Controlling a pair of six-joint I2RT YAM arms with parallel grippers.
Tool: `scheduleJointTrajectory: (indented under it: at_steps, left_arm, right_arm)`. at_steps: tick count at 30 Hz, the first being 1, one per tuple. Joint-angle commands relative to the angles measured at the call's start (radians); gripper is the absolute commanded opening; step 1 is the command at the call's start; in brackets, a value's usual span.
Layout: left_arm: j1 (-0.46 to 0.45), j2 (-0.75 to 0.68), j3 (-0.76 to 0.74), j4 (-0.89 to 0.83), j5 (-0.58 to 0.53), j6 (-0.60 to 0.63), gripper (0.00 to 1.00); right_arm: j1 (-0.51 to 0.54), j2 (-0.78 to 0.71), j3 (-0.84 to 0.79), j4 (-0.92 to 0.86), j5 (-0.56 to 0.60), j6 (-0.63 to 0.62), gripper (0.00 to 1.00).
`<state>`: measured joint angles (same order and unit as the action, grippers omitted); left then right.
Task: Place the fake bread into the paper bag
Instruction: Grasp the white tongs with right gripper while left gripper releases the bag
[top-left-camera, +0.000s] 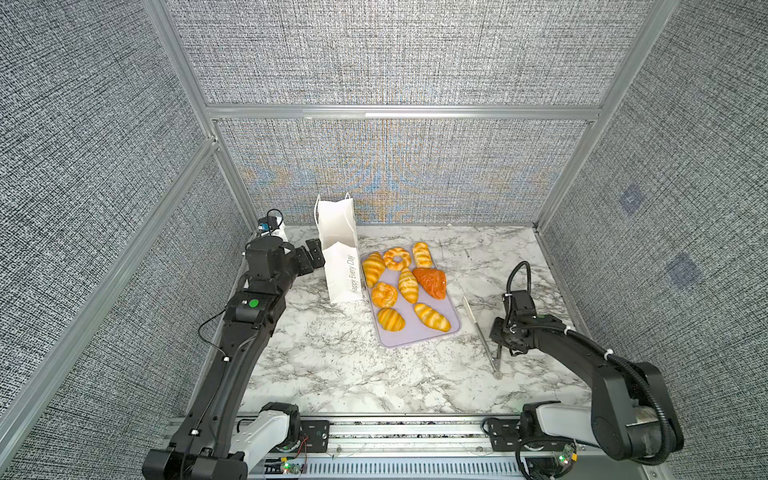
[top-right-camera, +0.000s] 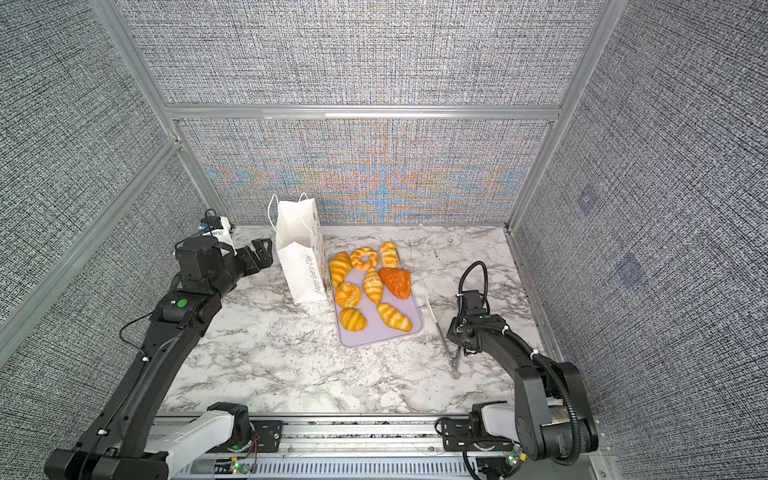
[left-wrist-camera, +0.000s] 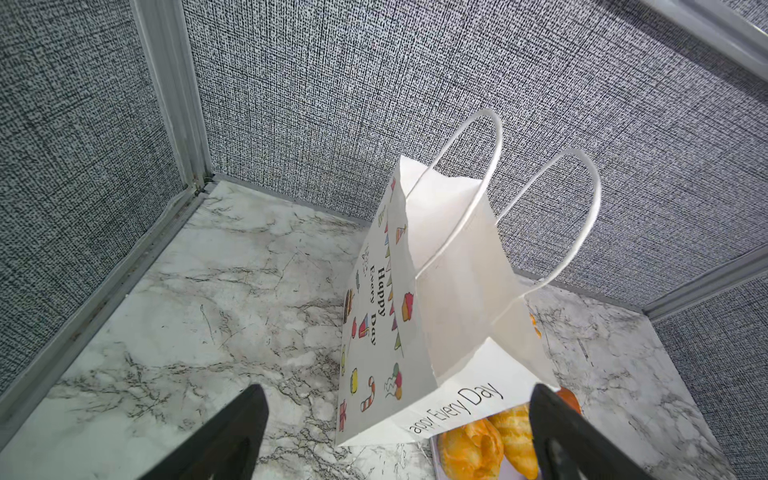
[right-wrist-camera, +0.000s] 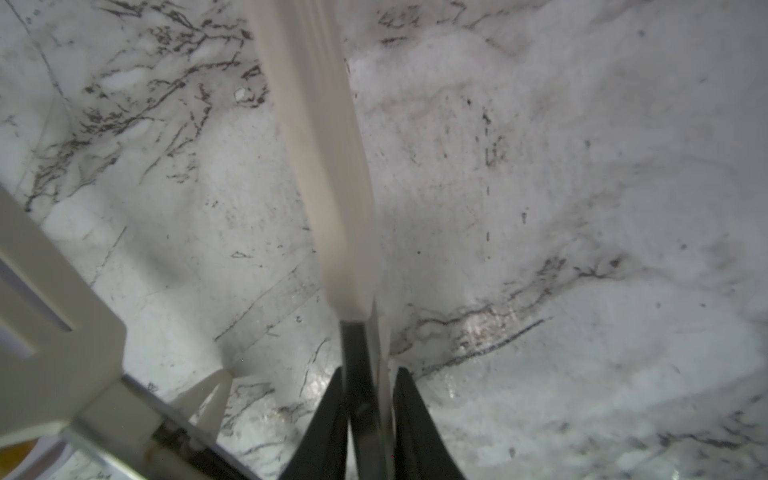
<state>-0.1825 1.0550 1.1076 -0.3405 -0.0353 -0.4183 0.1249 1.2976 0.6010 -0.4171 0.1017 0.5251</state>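
While the right end effector (top-left-camera: 498, 352) clamps slim metal tongs (top-left-camera: 482, 332), glossy golden fake bread (top-left-camera: 408, 284) lies left of them; the left end effector (top-left-camera: 316, 254) gapes.

We look down from high in front onto the whole table (top-left-camera: 332, 374) in both top views. Up close, our left wrist view faces the paper bag (left-wrist-camera: 453, 270), our right the tongs (right-wrist-camera: 320, 166).

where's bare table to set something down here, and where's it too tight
Widest bare marble: between the tray's near edge and the front rail. Also free: the back right corner, beyond the tongs. Crowded: the paper bag stands right beside the tray, fake bread fills it, and only a narrow strip separates tray and tongs.
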Motion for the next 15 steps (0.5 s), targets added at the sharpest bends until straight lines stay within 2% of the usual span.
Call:
scheduleJointTrajectory:
  at_steps: [1, 7, 15]
  left_arm:
    - [-0.016, -0.013, -0.003, 0.045, -0.035, 0.025, 0.99]
    - [-0.072, -0.018, 0.001, 0.067, -0.049, 0.067, 0.99]
    - [-0.177, 0.019, 0.058, 0.096, -0.073, 0.170, 0.99]
  right_arm:
    - [0.000, -0.009, 0.016, 0.009, -0.003, -0.005, 0.12]
    - [-0.002, -0.074, 0.059, -0.020, 0.024, -0.025, 0.01]
    - [-0.022, -0.118, 0.183, -0.064, -0.048, -0.056, 0.00]
